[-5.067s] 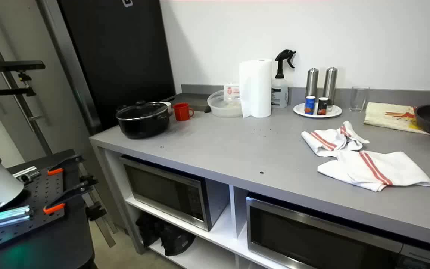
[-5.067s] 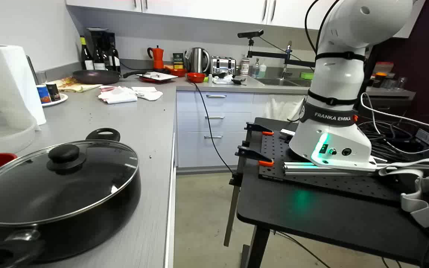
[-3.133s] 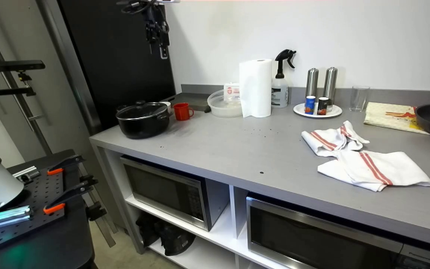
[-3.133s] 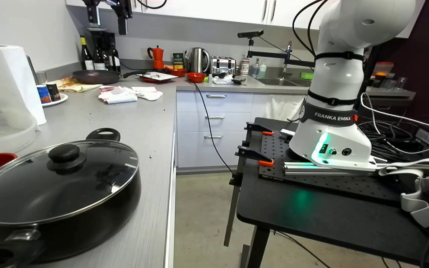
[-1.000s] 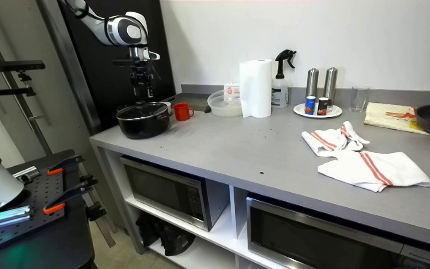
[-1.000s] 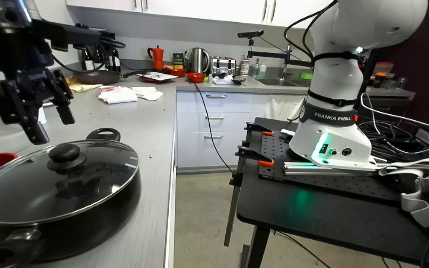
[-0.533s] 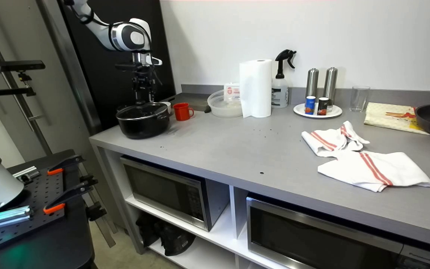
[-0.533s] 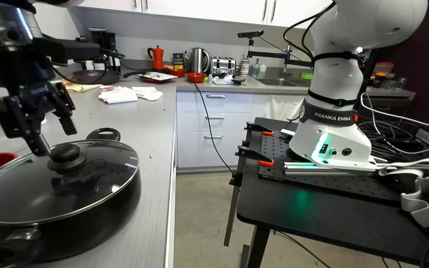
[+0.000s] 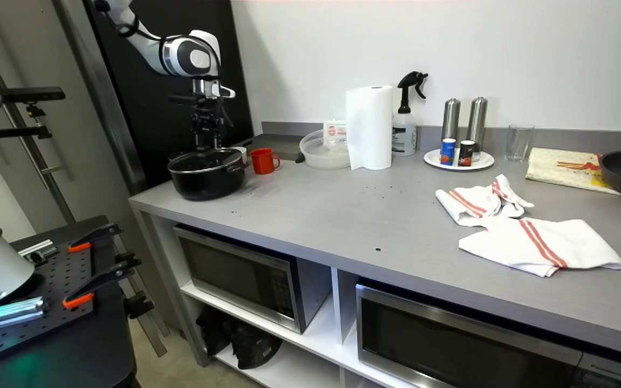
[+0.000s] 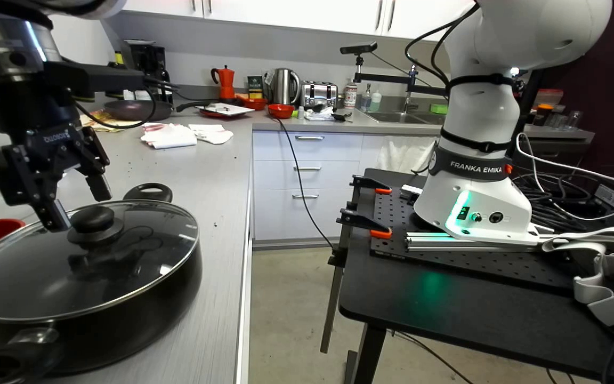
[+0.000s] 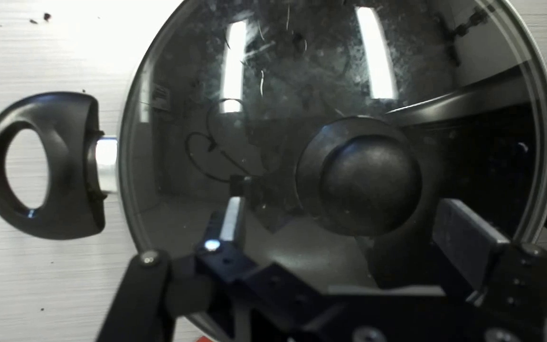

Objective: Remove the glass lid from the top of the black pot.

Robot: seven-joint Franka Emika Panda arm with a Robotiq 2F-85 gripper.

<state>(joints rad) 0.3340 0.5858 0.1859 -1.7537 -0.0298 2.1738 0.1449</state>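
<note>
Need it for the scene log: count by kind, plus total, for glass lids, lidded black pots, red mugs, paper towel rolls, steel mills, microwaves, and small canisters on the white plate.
Glass lid: 1
Lidded black pot: 1
Red mug: 1
Paper towel roll: 1
Steel mills: 2
Microwaves: 2
Small canisters: 2
Total: 10

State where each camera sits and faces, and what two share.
An exterior view: near the pot, facing the drawers; arm, base, gripper show.
An exterior view: in front of the counter, facing the wall; arm, base, gripper show.
Wrist view: on the arm, facing down at the lid; fingers show.
Both exterior views share the pot and red mug.
</note>
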